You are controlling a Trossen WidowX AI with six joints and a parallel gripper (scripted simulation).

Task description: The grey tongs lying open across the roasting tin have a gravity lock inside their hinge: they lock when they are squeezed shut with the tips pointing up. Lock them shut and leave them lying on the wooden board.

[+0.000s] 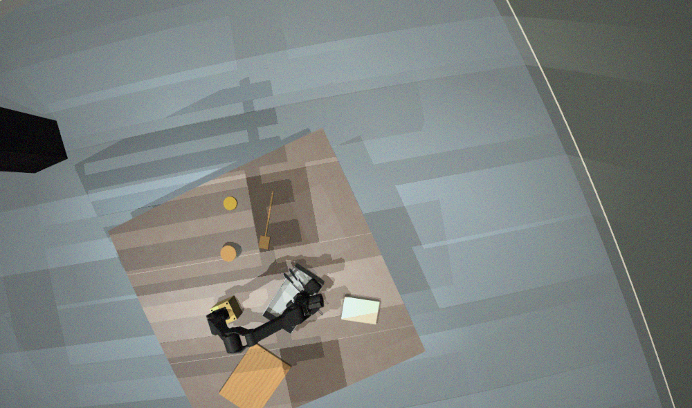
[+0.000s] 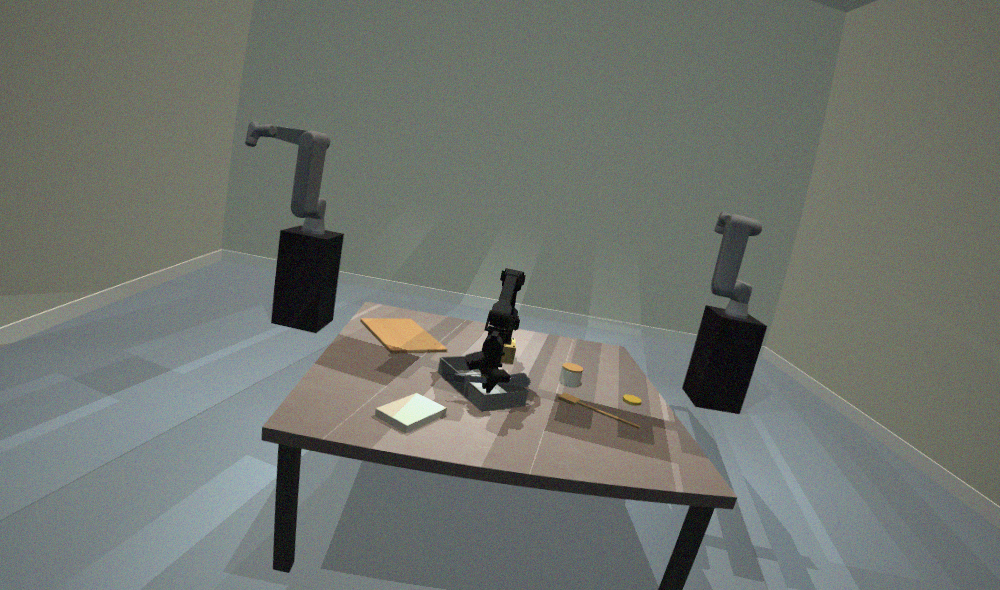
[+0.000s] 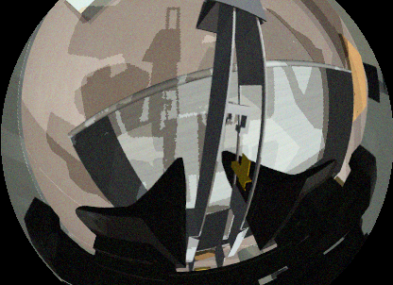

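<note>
The grey tongs [image 3: 217,108] run down the middle of the wrist view, hinge [image 3: 236,7] at the top and tips at the bottom, over the roasting tin [image 3: 101,156] [image 2: 498,401] [image 1: 275,306]. Their two arms stand a narrow gap apart. My gripper [image 3: 202,159] [image 2: 492,382] is shut on them, one black finger against the outside of each arm. A small yellow mark [image 3: 243,172] shows by the right arm. I cannot tell if the lock is engaged. The wooden board [image 1: 255,375] [image 2: 402,333] [image 3: 356,80] bears nothing.
A pale block [image 1: 360,309] [image 2: 411,410] lies beside the tin. A jar with an orange lid [image 1: 228,253] [image 2: 571,368], a yellow disc [image 1: 230,202] [image 2: 632,400] and a long-handled wooden tool [image 1: 264,242] [image 2: 568,398] are on the other side. A yellow box [image 1: 232,306] [image 2: 509,352] stands near my arm's base.
</note>
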